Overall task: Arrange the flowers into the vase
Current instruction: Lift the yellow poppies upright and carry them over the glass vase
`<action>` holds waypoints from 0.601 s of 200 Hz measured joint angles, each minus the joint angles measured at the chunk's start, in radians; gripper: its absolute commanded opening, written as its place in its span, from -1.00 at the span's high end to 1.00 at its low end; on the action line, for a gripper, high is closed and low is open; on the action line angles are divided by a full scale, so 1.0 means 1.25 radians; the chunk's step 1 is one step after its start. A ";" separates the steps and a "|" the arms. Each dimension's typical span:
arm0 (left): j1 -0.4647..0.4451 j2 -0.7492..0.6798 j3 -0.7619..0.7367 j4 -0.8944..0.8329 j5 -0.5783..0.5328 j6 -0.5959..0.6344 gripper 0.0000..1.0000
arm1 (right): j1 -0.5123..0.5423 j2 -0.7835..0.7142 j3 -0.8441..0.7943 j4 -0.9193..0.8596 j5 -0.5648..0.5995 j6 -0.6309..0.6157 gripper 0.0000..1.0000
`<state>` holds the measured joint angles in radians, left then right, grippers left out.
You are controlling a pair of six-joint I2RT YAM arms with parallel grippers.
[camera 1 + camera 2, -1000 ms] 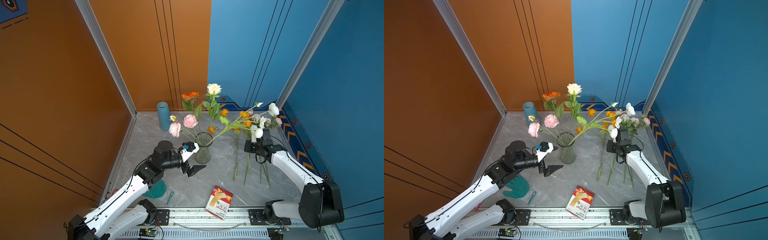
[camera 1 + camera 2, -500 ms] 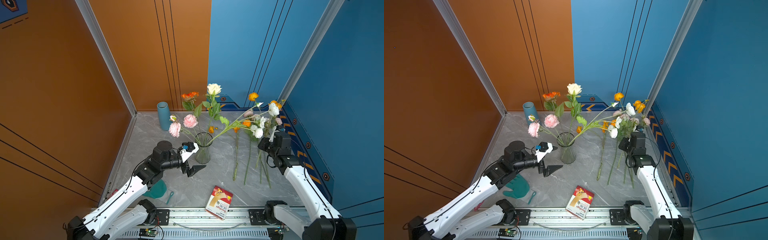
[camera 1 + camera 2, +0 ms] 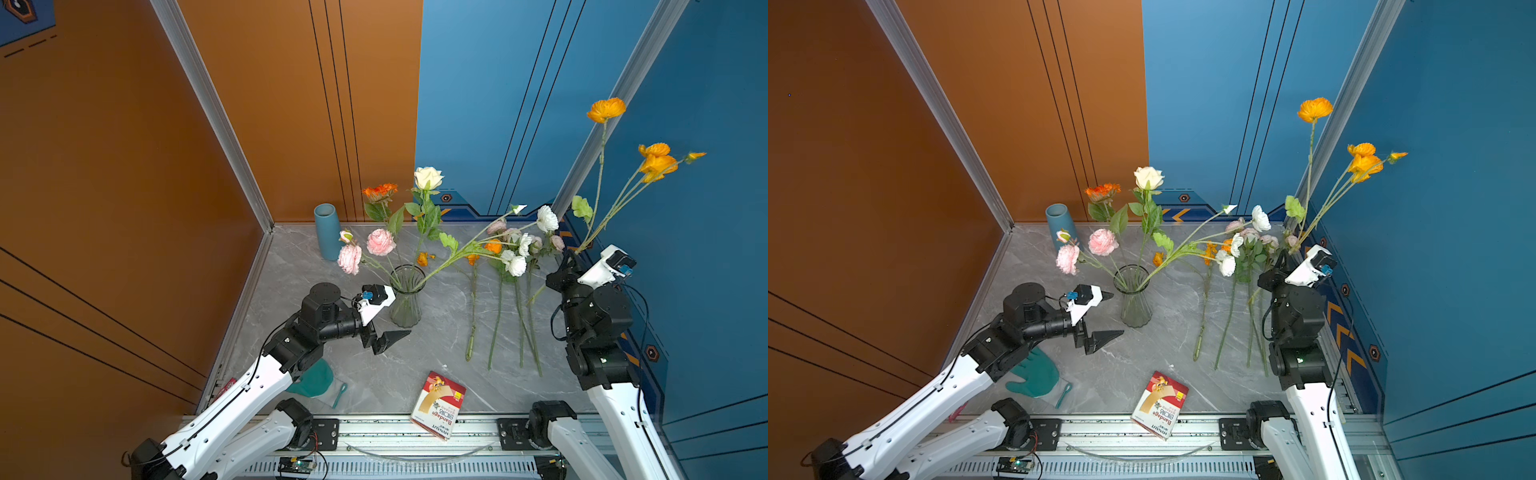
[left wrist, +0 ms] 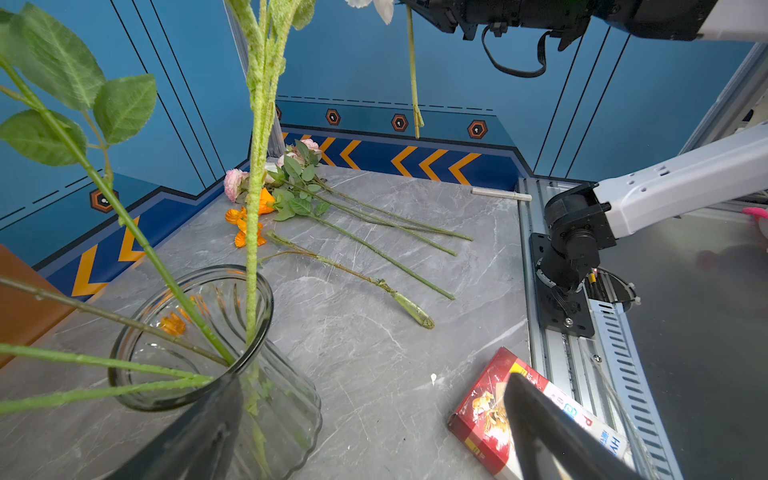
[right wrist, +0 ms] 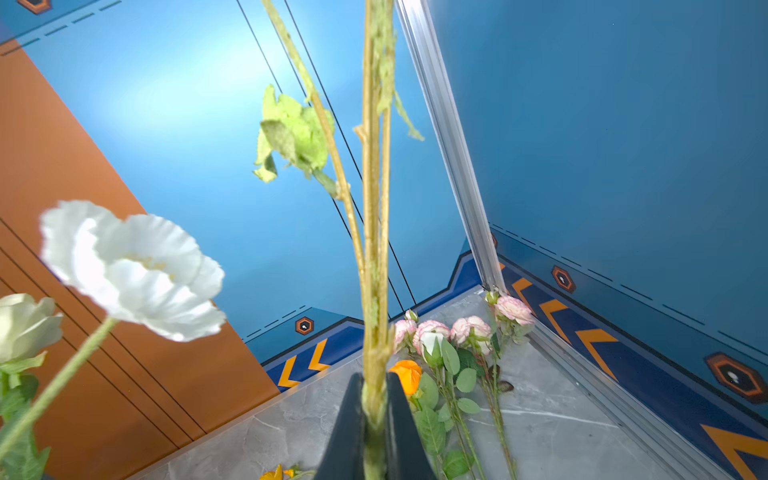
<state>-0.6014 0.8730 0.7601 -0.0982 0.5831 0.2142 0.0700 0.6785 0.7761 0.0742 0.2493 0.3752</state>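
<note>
While your right gripper (image 5: 374, 399) pinches the green stem of the orange flower sprig (image 3: 606, 109) tight between its jaws, the sprig sticks up high in the air on the right, well apart from the glass vase (image 3: 406, 305). Your left gripper (image 3: 1117, 313) hangs just left of the vase with its jaws spread wide and nothing in them. The vase holds other flowers (image 3: 428, 178), pink, cream, orange and white. Loose flowers (image 4: 299, 205) lie flat on the grey table (image 3: 436, 361) between the vase and your right arm. A red box (image 3: 438, 405) lies at the near edge. A blue tube (image 3: 327, 230) stands at the far left.
</note>
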 measured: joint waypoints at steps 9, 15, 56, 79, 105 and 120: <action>0.000 -0.002 0.000 0.000 0.000 0.000 -0.96 | 0.017 0.003 0.023 0.000 0.001 -0.015 1.00; 0.002 -0.003 0.000 0.000 0.000 0.000 -0.96 | 0.031 0.006 0.042 -0.003 -0.001 -0.024 1.00; -0.001 -0.040 0.000 -0.012 -0.027 0.012 -0.96 | 0.142 0.014 0.169 -0.080 -0.045 -0.057 1.00; -0.015 -0.085 0.000 -0.031 -0.064 0.018 -0.96 | 0.236 0.008 0.216 -0.148 -0.050 -0.080 1.00; -0.017 -0.133 -0.001 -0.044 -0.093 0.020 -0.96 | 0.315 0.006 0.245 -0.192 -0.085 -0.094 1.00; -0.017 -0.153 -0.004 -0.045 -0.102 0.015 -0.96 | 0.360 0.012 0.245 -0.186 -0.117 -0.100 1.00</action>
<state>-0.6231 0.6815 0.7551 -0.1543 0.4553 0.2329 0.5205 0.6933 1.0821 -0.1585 0.1032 0.2501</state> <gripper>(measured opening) 0.980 0.084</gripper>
